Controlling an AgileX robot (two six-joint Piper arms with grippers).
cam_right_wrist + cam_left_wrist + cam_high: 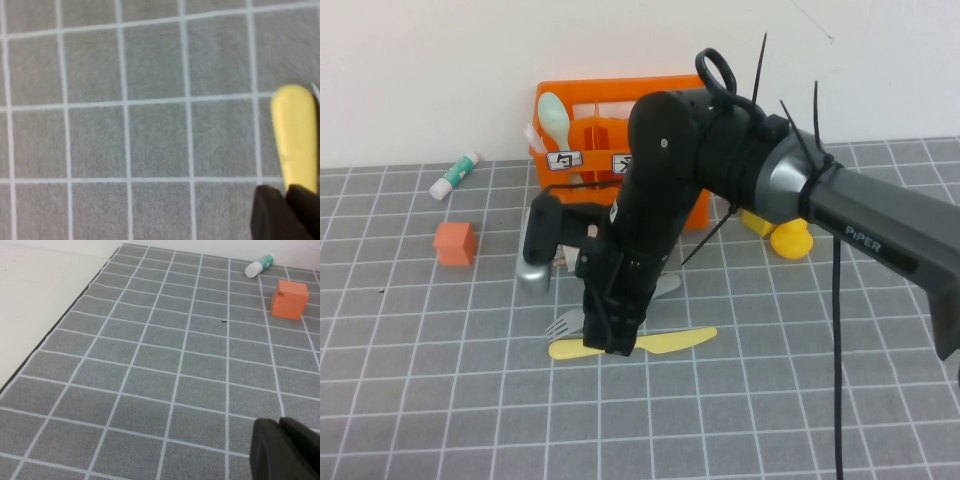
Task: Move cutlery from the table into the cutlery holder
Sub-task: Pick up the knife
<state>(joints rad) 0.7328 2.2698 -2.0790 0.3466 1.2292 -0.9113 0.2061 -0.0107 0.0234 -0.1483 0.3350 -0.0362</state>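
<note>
cutlery is the point here: pale yellow knife (665, 343) lies flat on the table (440, 400) under the right gripper (615, 345), long axis running side to side across the robot's front, so crosswise to the arm's reach. right gripper is at about the knife's mid-length, w/ one end sticking out to its left and the longer blade end out to its right. in the right wrist view the knife's rounded end (296, 135) runs straight out ahead of the fingertips (280, 215), which look drawn close together; can't tell for sure whether they've actually pinched it or just sit over it, since the contact itself is hidden. grey fork (563, 322) lies just beyond the knife, tines pointing left; can't tell whether it touches the gripper or not. cutlery holder (610, 130) is behind the gripper, well further from the robot, mostly screened by the arm, w/ a pale green spoon (554, 118) already standing in it. left gripper (285, 450) is nowhere near: seen only in its own wrist view, over bare table, w/ an orange cube (289, 299) and a small white tube (260, 265) far ahead of it; its jaws look closed on nothing. so right arm is the nearer one by far, and my read is the next move is grasp it and carry it back to the holder.
</note>
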